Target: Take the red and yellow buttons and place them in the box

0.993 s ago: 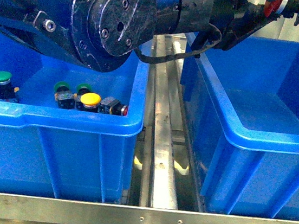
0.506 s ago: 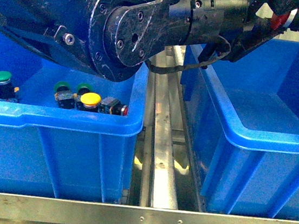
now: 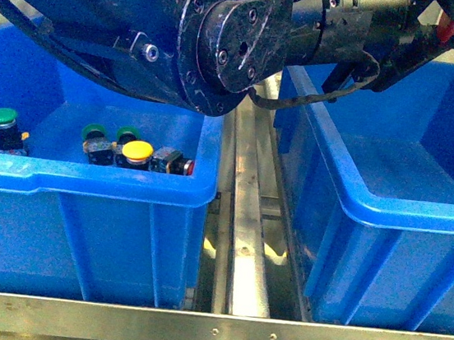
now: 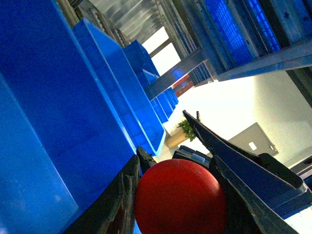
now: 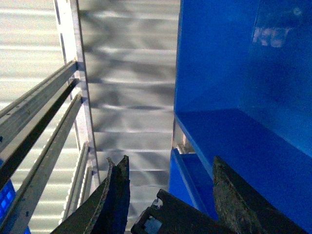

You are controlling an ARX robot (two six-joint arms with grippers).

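My left pincer (image 4: pixel 165 139): clenched on the red button (image 4: pixel 180 195); its round cap fills the gap between both fingers.
Red button's place: up in the air at the far right of the front view, above the box (image 3: pixel 420 217) and touching nothing but my fingers.
My right pincer (image 5: pixel 168 168): fingers around the red button's dark body.
Yellow button (image 3: pixel 137 151): on the floor of the stepped-rim crate (image 3: pixel 85 179), just behind its front wall.
Neighbours there: two green buttons (image 3: pixel 109 133) just behind the yellow one, a third green button (image 3: pixel 1 117) apart near the crate's left side, and a dark switch with a red end (image 3: pixel 176 164) on its side next to the yellow cap.
In the way: my own left arm (image 3: pixel 226 45) crosses the top of the front view and hides the back of the stepped-rim crate.
Hard to make out: the red button's body is cut off below the cap, and the near floor of the box is hidden behind its front wall.
Surface: both crates flank metal rails (image 3: pixel 241 221), with a steel bar (image 3: pixel 215 332) across the front.
Room: stacked blue crates on metal shelving, a bright pale wall, a potted plant (image 4: pixel 187 127), and a grey ribbed wall (image 5: pixel 126 97).
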